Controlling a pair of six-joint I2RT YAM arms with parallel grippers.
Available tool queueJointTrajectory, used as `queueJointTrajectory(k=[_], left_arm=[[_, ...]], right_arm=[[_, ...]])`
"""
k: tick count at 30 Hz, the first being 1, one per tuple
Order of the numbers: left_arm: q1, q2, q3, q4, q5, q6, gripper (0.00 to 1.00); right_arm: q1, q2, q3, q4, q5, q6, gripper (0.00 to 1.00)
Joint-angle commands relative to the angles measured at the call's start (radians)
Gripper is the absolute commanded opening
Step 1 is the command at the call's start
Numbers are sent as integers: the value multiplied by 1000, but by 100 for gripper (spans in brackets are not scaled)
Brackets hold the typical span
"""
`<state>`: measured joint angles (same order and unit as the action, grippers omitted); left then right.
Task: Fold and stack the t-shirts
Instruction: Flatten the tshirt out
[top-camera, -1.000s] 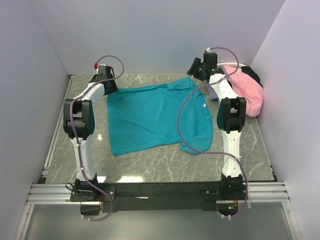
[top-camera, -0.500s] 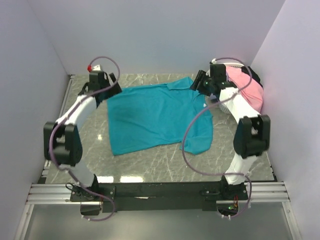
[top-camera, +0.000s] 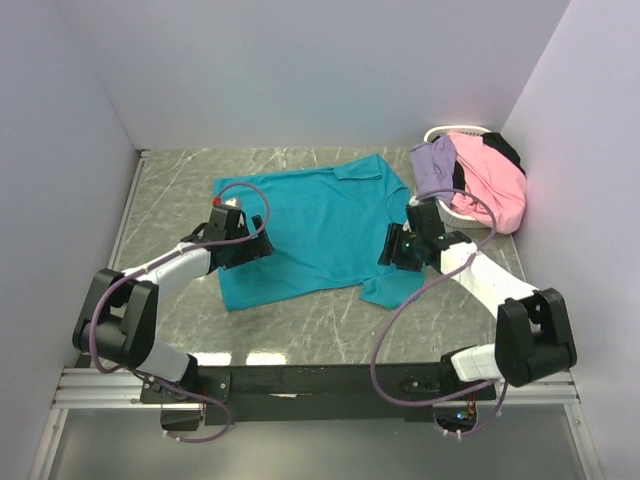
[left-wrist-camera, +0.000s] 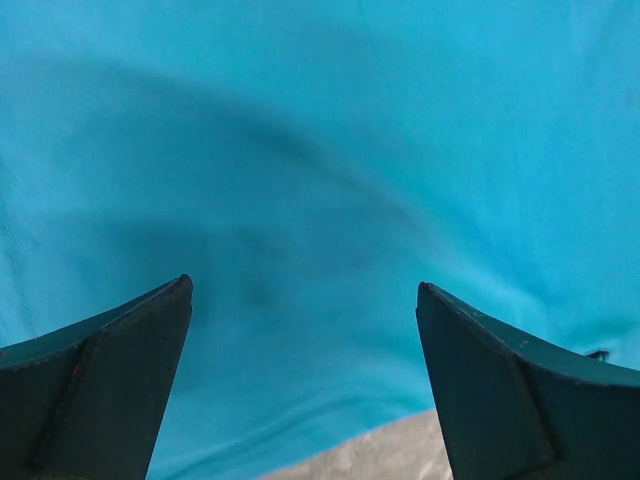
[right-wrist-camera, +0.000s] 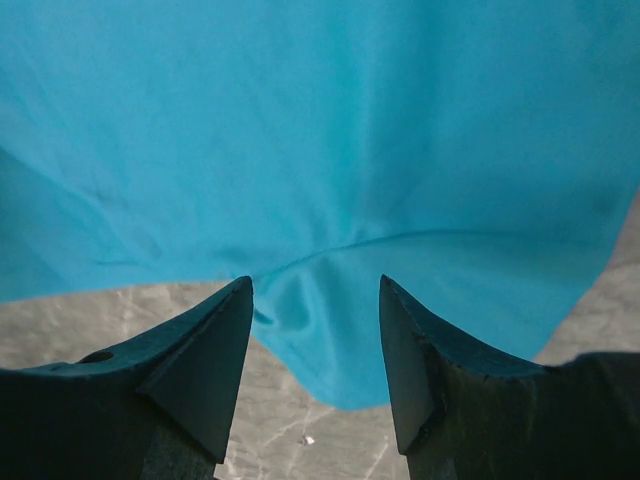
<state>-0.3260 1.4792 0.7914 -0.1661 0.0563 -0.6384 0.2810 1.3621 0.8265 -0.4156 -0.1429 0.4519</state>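
A teal t-shirt lies spread flat on the marble table, collar toward the right. My left gripper is open, low over the shirt's left side near its hem. In the left wrist view teal cloth lies between the fingers, with the cloth's edge just below. My right gripper is open over the right sleeve. In the right wrist view a fold of sleeve lies between the fingertips. Pink, lavender and black shirts are piled in the basket.
A white wire-rimmed basket stands at the back right corner against the wall. Walls close in the table on the left, back and right. A metal rail with both arm bases runs along the near edge.
Both arms swung down from the shirt's back corners toward the near side. The left gripper now sits at the left hem side, the right at the right sleeve. The lavender shirt is uncovered.
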Motion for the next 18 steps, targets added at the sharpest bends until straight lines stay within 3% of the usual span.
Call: queueJointTrajectory(k=[1, 18], left_arm=[[-30, -79, -52, 56, -21, -21, 99], [-56, -120, -182, 53, -53, -55, 99]], right_arm=[[96, -78, -23, -2, 141, 2, 61], [179, -60, -50, -63, 258, 37, 60]])
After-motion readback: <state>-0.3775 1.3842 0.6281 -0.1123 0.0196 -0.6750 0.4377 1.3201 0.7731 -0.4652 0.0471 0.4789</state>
